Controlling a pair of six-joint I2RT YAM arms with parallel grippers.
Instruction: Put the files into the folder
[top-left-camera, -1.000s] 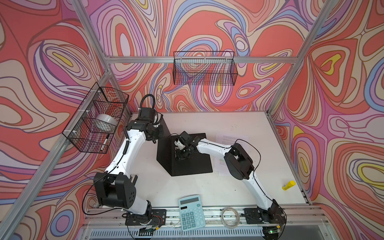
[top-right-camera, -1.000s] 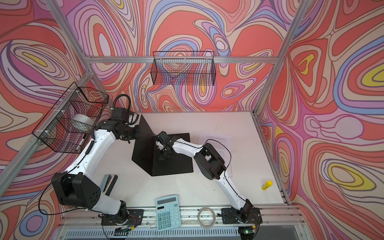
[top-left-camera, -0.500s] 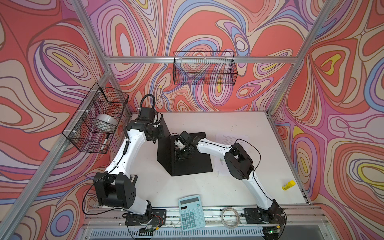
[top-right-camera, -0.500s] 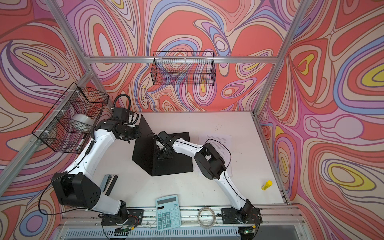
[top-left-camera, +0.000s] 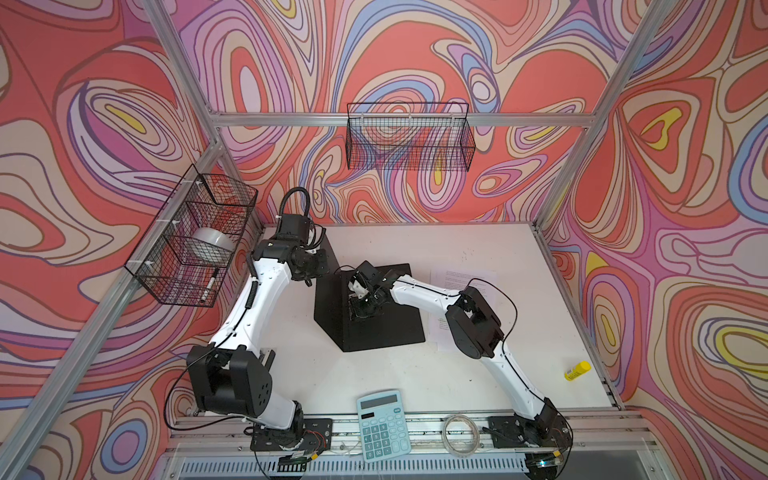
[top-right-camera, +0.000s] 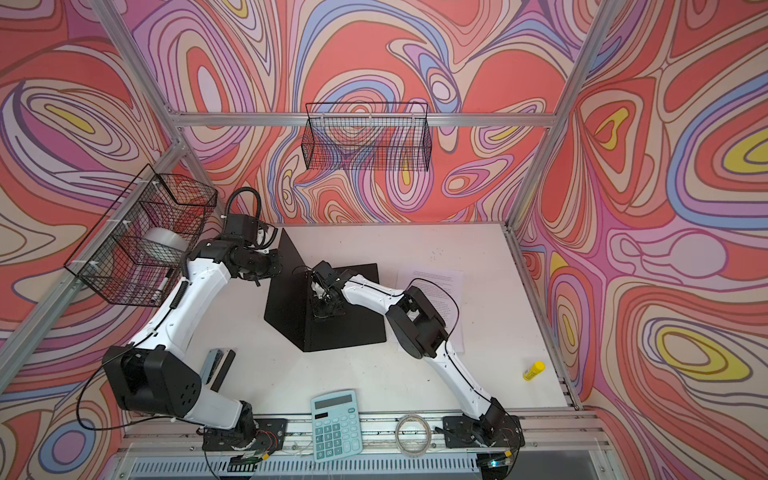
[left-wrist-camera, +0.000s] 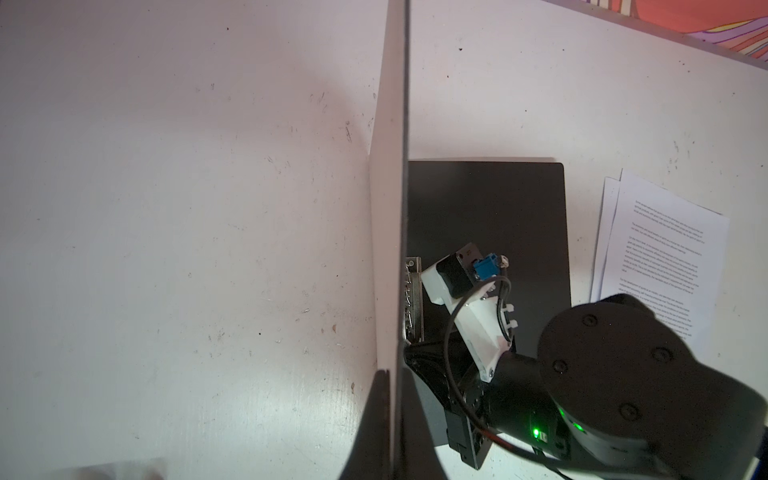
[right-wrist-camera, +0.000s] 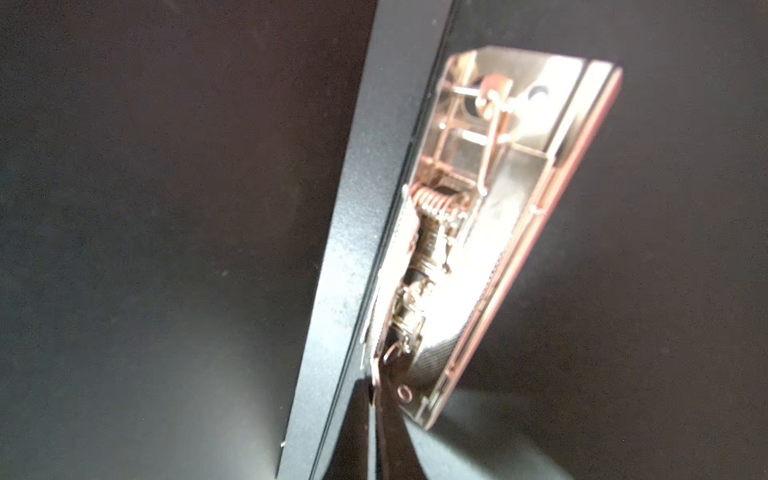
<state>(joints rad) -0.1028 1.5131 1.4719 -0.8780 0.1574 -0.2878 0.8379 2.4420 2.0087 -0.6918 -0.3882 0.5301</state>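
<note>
- Right wrist view: the right gripper (right-wrist-camera: 376, 399) has its jaws pressed together at the near end of the spine clip (right-wrist-camera: 478, 216). The clip's thin wire lever appears to be caught between the fingertips (right-wrist-camera: 355, 424).
- Change: both arms stand where they stood a second ago; only this gripper has finished closing. Judgement: the grip on the lever is now made, so raising the clip can begin.
- Immediately beyond those fingertips, the clip's spring and plate lie against the black inside of the folder (right-wrist-camera: 166, 249), next to the spine.
- Left wrist view: the left gripper (left-wrist-camera: 391, 395) pinches the free edge of the front cover (left-wrist-camera: 388, 166). The cover runs straight out from the jaws and stands upright on its spine.
- To one side of the held cover, past the right gripper's wrist, the back leaf (left-wrist-camera: 486, 208) lies flat and bare on the table (left-wrist-camera: 166, 208).
- Farther out, beyond the back leaf's outer edge, the files (left-wrist-camera: 665, 257) lie in a loose stack on the table, apart from both grippers. In both top views the right arm (top-left-camera: 473, 324) hangs its elbow over them.
- Judgement: nothing is in the folder yet. One gripper is occupied by the cover and the other by the clip, so neither is free for the sheets. The clip must be opened and released first.
- Away from both grippers, at the table's front edge, sits a teal calculator (top-left-camera: 384, 424), not part of the task.
</note>
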